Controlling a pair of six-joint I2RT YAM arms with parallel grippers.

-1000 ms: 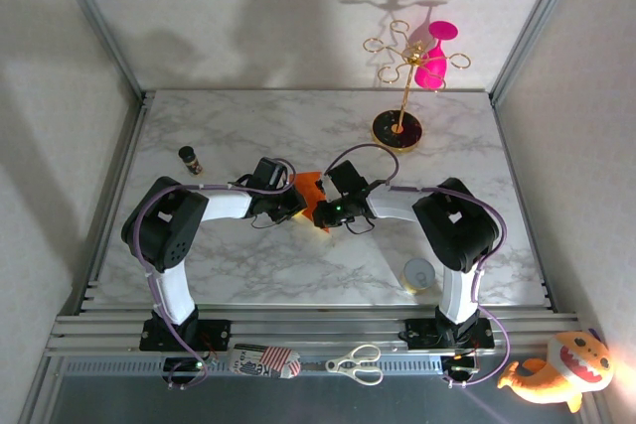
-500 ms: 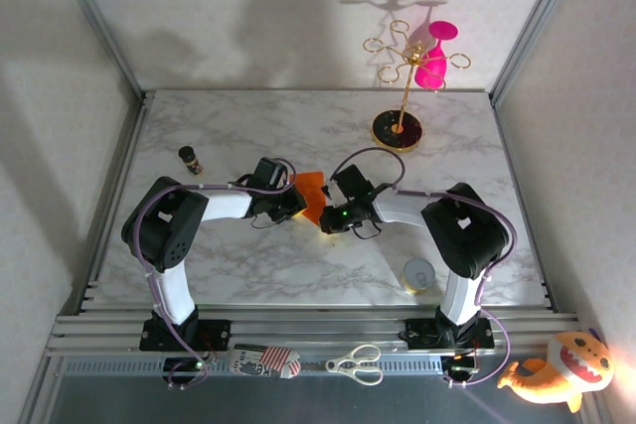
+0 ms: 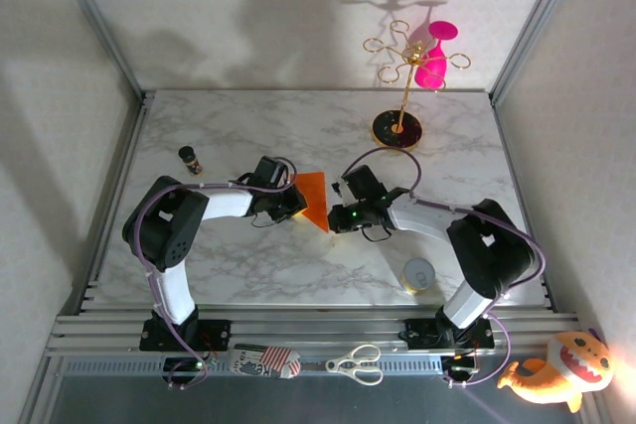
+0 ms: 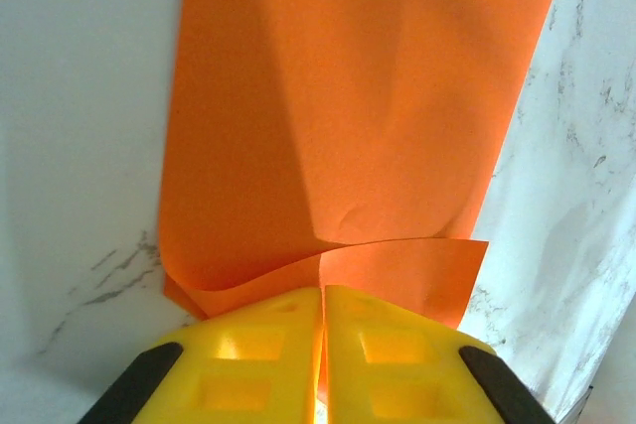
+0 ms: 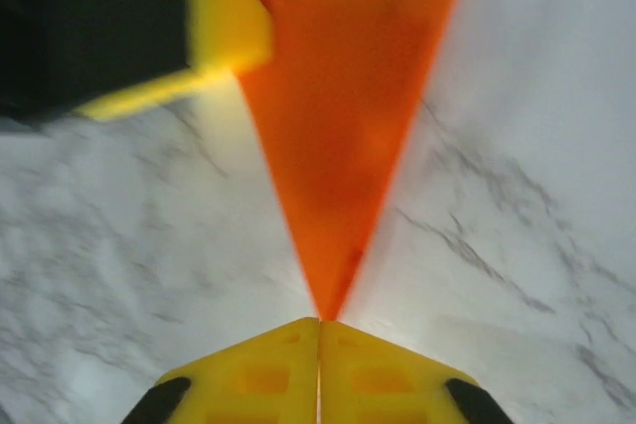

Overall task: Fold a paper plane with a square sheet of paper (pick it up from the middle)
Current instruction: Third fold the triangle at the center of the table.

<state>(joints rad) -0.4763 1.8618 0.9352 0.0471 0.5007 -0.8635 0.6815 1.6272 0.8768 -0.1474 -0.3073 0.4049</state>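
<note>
— Marble tabletop (image 3: 248, 265), white walls around it, metal rails along the near edge; where is the orange sheet of paper (image 3: 314, 196)?
— Mid-table, between the two grippers; from above it reads as a wedge, broad at the far end and narrowing to a point on the near side
— How does the left gripper (image 3: 293, 208) stand?
— Its yellow fingers (image 4: 258, 345) are pressed together on the sheet's edge, which curls up off the marble and runs into the seam between them; beyond that the paper lies out over the table with a soft ridge up the middle
— And the right gripper (image 3: 334, 222)?
— Its fingers (image 5: 388, 374) are nearly closed above the narrow tip, which points towards the line where they meet; the left gripper's yellow finger sits at the top left of that wrist view, against the paper's side
— What else is on the table?
— A gold stand (image 3: 402, 96) on a black round base at the far right, with a pink glass (image 3: 434, 55) on one of its arms; a small dark bottle (image 3: 190, 160) at the far left; a pale round can (image 3: 418, 274) near the right arm; all well apart from the paper
— And off it?
— Scissors (image 3: 356, 364) and a striped packet (image 3: 263, 359) on the near rails; an orange plush toy (image 3: 556, 369) at the right corner
</note>
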